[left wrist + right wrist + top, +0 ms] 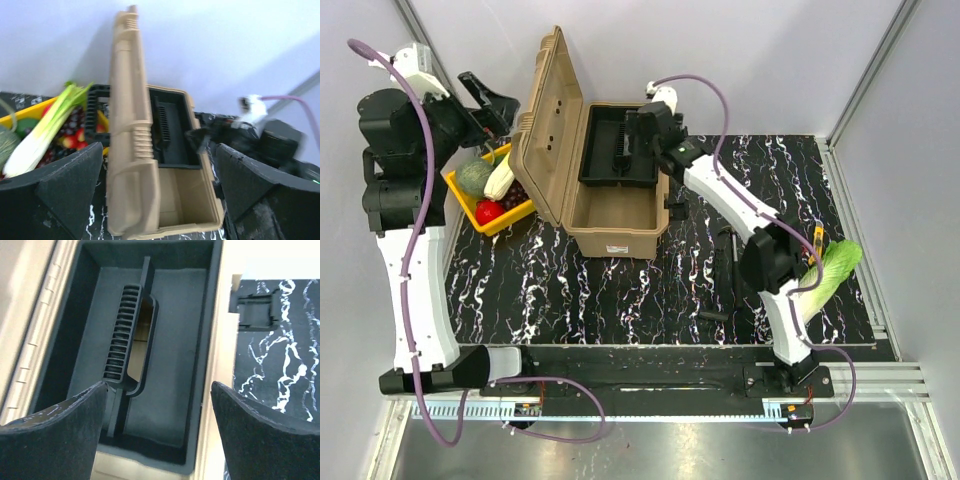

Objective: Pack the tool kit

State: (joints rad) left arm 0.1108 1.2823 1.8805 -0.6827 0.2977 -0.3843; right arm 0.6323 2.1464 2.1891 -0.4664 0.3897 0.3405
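The right gripper [157,400] has its jaws apart and empty, directly above the black inner tray [175,365]. The tray is seated in the far end of the tool kit [615,240]. The tool kit stands centre-left on the counter [570,290] with its lid [545,120] upright. The left gripper [159,155] also has its jaws apart and empty, and it faces the lid edge.

Hazards:
- Contact from the left gripper could tip the lid shut onto the right arm, or push it back into the yellow tray [510,218].
- The small black tools [725,245] lie beside the right arm's elbow, so a swing could sweep them away.

No writing or label is legible in any view.
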